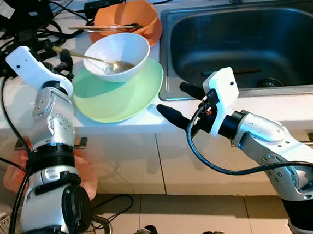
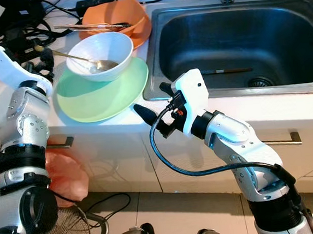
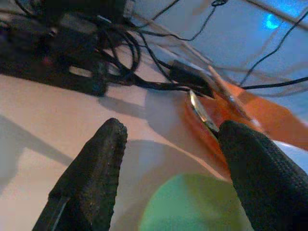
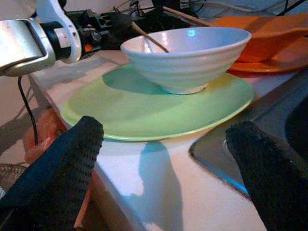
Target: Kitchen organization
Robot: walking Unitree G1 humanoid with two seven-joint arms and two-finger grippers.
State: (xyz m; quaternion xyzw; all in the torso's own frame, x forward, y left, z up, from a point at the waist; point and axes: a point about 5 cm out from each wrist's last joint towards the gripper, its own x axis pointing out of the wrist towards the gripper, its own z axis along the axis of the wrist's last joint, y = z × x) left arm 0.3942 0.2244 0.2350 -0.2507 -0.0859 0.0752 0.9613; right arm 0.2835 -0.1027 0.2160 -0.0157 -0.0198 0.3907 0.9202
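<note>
white bowl on green plate

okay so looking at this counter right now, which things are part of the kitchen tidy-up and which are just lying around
Part of the job:
- white bowl with a spoon in it
- green plate under the bowl
- orange bowl holding chopsticks
- sink
- left gripper and right gripper, both open, near the plate

Just lying about:
- black cables at the back of the counter
</note>
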